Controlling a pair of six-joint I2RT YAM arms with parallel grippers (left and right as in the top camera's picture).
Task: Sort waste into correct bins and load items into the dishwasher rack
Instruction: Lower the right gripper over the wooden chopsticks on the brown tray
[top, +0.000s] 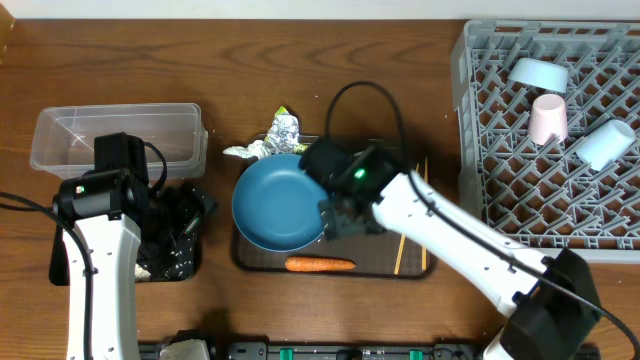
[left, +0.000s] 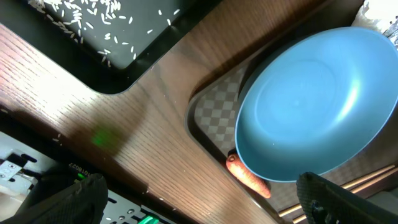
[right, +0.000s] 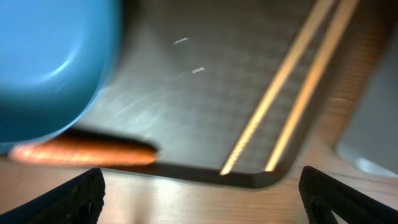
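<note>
Now, your right gripper (top: 338, 215) hangs spread and empty at the right rim of the large dark blue bowl (top: 272, 200) on the brown serving tray (top: 415, 268); the dishwasher rack (top: 480, 150) lies farther right.

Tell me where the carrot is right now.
In the overhead view the carrot lies at centre table on the brown serving tray's near edge, just below the dark blue bowl and left of the chopsticks.

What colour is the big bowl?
The big bowl is blue, slightly greenish. The left wrist view shows it best.
</note>
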